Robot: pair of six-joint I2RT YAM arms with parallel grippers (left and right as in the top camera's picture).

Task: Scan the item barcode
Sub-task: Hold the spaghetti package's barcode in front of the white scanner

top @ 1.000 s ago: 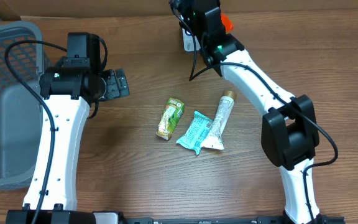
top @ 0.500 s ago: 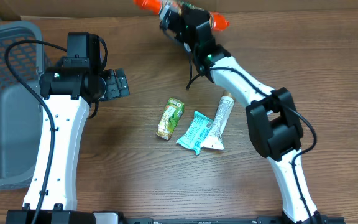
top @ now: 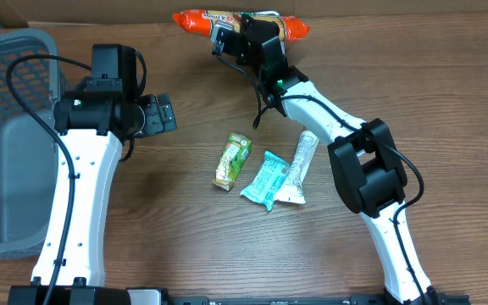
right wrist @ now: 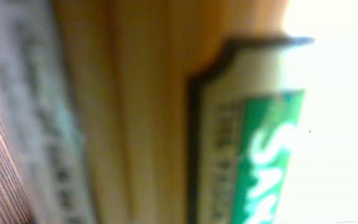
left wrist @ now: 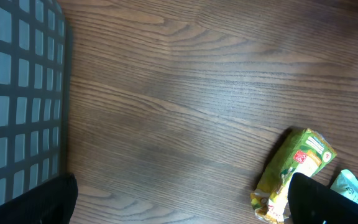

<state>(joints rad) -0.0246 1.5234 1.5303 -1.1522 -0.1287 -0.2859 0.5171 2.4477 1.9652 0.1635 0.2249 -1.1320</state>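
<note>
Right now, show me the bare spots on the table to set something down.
Bare wood lies between the left arm and the green packet, between the packets and the near edge, and right of the right arm. Crowded: green packet, teal packet and tube lie bunched mid-table.

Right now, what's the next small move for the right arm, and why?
Probably roll the right wrist to turn the sausage. The right fingers grip its middle, and the wrist view shows only blurred label, no barcode.

Grey basket [top: 11,59] left; green packet [top: 232,160], teal packet [top: 265,179], white tube [top: 298,166] clustered.
</note>
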